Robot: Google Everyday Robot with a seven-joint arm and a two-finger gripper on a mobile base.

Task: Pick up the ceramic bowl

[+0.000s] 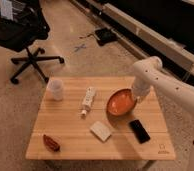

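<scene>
The ceramic bowl (121,103) is orange-red and glossy, right of centre on the wooden table (70,142). It is tilted, with its right rim raised. My gripper (135,97) hangs from the white arm (162,82) and is at that right rim, shut on it. The rim under the gripper is hidden by the wrist.
A white cup (55,89) stands at the table's back left. A white tube (88,99) lies left of the bowl, a white block (101,131) in front of it, and a black phone (139,131) to its front right. A brown object (51,143) lies front left. An office chair (25,35) stands behind.
</scene>
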